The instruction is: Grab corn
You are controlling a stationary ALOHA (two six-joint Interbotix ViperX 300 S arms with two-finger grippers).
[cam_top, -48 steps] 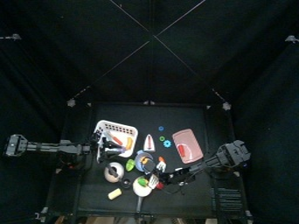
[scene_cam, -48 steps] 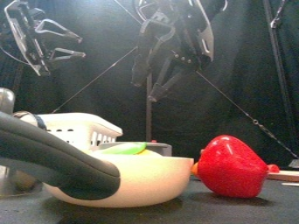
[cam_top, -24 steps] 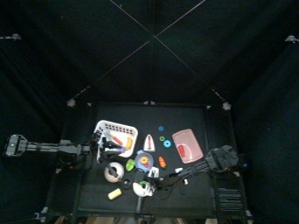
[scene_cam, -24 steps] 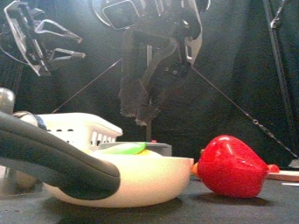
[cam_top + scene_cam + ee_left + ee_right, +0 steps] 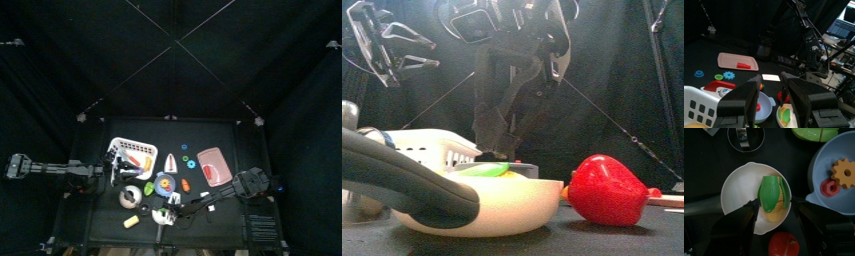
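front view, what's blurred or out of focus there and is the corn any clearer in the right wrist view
Front view: the dark handle across the near left is a soft, out-of-focus mass, and the right arm overhead looks motion-smeared; the red pepper is fairly crisp. Right wrist view: the corn in the cream bowl is evenly lit, with husk and kernels distinct, and the right gripper has open jaws either side of it.

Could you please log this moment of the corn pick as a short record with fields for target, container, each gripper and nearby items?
target: corn, green husk with yellow kernels showing
container: cream bowl, corn lies inside it
right gripper: open, above the bowl, jaws either side of the corn, not closed on it
left gripper: open, raised at the table's left, holding nothing
nearby: red pepper beside the bowl; blue bowl holding an orange gear; white basket behind
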